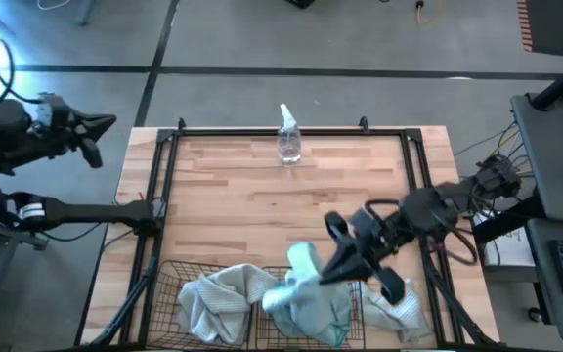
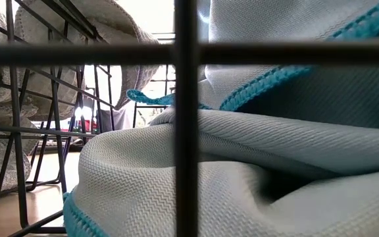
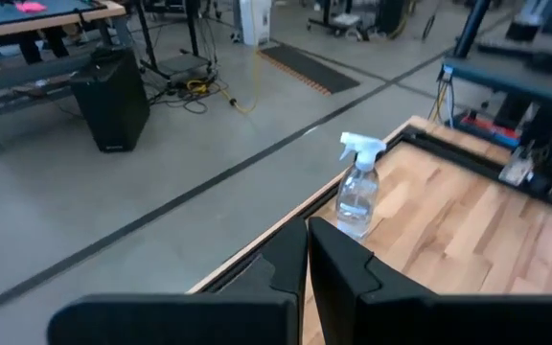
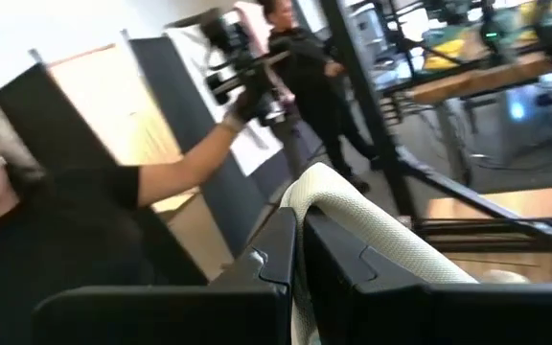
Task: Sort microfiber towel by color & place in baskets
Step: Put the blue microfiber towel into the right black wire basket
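The right claw [image 1: 332,269], low and right of centre in the high view, is pinched tight on a fold of a pale towel with a light blue edge [image 1: 301,266], lifting it above the heap of grey-white and blue microfiber towels [image 1: 225,298] that spills over the black wire-mesh baskets [image 1: 169,293] along the bottom edge of the wooden desk [image 1: 233,196]. The cloth looks light, limp and grippy, with a fine ribbed weave and stitched hems, so it should drape and drag its neighbours; a hem or corner seems the surest hold. The left claw [image 1: 113,123], closed on nothing, waits off the desk at upper left.
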### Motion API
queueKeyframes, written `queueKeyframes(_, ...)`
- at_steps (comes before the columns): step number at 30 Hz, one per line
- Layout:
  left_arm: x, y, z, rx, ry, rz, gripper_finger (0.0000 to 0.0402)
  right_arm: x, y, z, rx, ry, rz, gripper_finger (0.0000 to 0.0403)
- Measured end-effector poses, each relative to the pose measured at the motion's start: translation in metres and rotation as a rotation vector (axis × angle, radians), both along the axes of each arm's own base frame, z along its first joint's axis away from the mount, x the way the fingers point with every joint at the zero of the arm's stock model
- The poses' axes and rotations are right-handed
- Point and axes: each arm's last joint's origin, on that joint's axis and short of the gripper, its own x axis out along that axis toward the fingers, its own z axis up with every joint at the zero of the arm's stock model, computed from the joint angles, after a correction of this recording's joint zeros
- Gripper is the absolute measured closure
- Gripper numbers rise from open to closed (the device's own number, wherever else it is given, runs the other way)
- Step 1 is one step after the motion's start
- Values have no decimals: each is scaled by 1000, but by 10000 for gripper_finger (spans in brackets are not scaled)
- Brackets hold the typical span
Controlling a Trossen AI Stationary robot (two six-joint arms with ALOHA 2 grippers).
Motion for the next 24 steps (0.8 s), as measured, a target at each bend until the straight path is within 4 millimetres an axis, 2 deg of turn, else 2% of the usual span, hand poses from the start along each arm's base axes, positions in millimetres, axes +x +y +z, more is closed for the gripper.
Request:
queueKeyframes(5, -16, -6, -2, -29, -84, 21, 402, -2, 25, 1, -34, -8, 30, 390)
queueKeyframes(8, -24, -10, -3, -26, -110, 22, 402, -2, 32, -1, -54, -8, 42, 390)
queueKeyframes(11, -32, -13, -4, -22, -131, 22, 402, -3, 31, -6, -87, 45, -34, 390)
queueKeyframes(16, -37, -17, -6, -37, -153, -38, 402, -5, 24, -23, -132, 243, -167, 390)
queueKeyframes(24, -38, -18, -6, -43, -159, -61, 402, -7, 23, -41, -68, 459, -206, 390)
